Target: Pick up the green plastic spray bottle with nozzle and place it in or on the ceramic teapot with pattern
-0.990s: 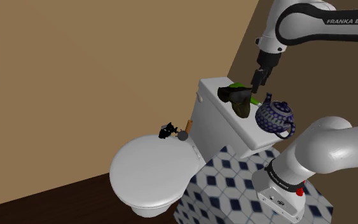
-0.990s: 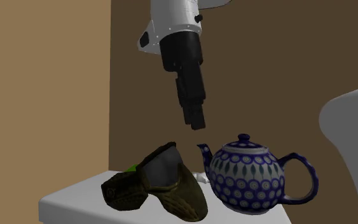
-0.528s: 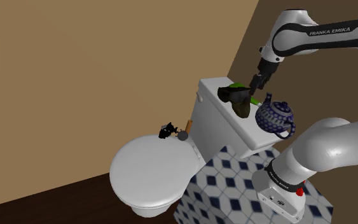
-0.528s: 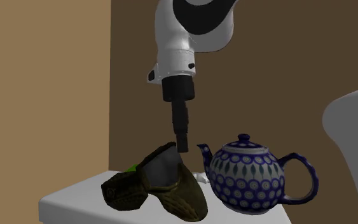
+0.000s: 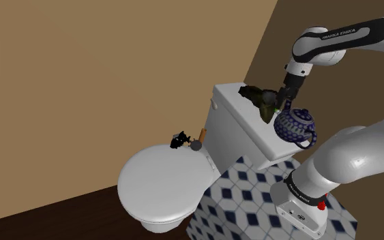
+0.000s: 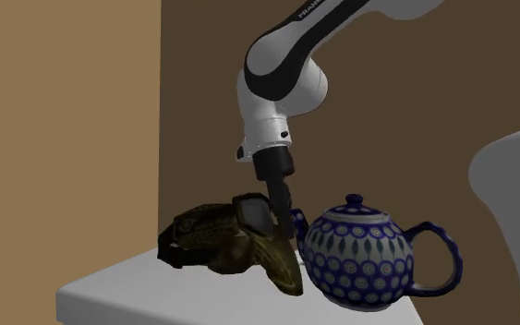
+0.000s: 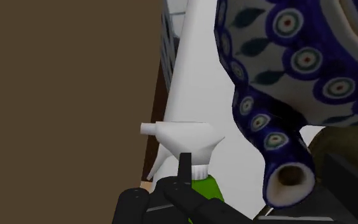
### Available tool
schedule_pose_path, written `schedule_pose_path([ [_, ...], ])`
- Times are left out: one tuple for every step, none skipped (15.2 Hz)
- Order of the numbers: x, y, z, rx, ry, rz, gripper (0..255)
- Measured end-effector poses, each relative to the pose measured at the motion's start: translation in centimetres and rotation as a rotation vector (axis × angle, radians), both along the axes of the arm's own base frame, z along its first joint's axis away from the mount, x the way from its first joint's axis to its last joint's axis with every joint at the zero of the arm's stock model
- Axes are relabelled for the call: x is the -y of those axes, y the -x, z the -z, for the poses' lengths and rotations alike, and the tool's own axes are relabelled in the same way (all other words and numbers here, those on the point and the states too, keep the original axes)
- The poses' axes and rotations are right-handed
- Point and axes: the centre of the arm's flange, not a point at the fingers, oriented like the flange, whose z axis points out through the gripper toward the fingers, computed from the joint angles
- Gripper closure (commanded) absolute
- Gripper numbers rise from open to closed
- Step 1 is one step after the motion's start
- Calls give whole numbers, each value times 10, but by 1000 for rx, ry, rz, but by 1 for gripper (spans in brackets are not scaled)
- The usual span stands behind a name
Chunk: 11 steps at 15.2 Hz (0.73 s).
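Black gripper (image 6: 284, 210) sits just beside blue-patterned ceramic teapot (image 6: 364, 263) spout; jaw state cannot be told. Risk: knocking teapot, or green white-nozzled spray bottle (image 7: 190, 137) beside it slipping.

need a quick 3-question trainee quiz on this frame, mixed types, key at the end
1. True or false: the patterned teapot stands on the toilet tank.
2. In the second exterior view, the gripper is: A) between the dark olive goggles and the teapot's spout; B) at the teapot's handle; C) over the toilet seat.
3. Fill in: the spray bottle has a green body and a ___ nozzle.
Key: 1 true; 2 A; 3 white.
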Motion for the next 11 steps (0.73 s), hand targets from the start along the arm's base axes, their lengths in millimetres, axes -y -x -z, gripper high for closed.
schedule_pose_path([
  [-4, 5, 15, -22, -13, -1, 0],
  [-6, 2, 22, 32, 23, 0, 0],
  [-3, -14, 24, 114, 77, 3, 0],
  [3, -15, 23, 154, 102, 4, 0],
  [8, -13, 24, 160, 105, 7, 0],
  [7, -12, 26, 162, 100, -6, 0],
  [6, -15, 34, 161, 103, -5, 0],
  [8, -19, 36, 191, 128, 2, 0],
  [7, -20, 37, 208, 141, 6, 0],
  [7, -21, 37, 216, 147, 8, 0],
  [7, -22, 37, 220, 150, 9, 0],
])
